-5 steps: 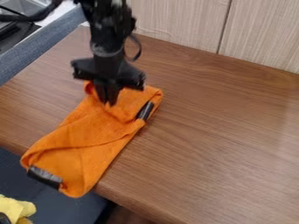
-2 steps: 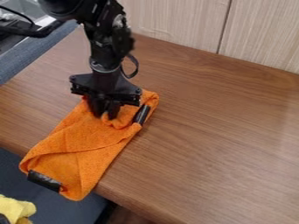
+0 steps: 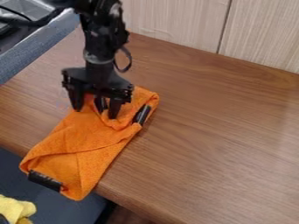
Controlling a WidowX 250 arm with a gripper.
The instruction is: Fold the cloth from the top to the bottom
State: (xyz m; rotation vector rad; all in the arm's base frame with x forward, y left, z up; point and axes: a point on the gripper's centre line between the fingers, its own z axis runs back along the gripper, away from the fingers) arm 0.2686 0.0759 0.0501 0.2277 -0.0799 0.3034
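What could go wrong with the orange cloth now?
The cloth pokes out past the edge of the table, so a tug might make it slip off. The open gripper is right at its bunched-up top, so it might snag the cloth and mess up the fold.

Count recorded: one robot arm, one gripper, one orange cloth. Three black patches, one wooden table, two wall panels.

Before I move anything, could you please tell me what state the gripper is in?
Gripper: open, its fingers spread at the orange cloth.
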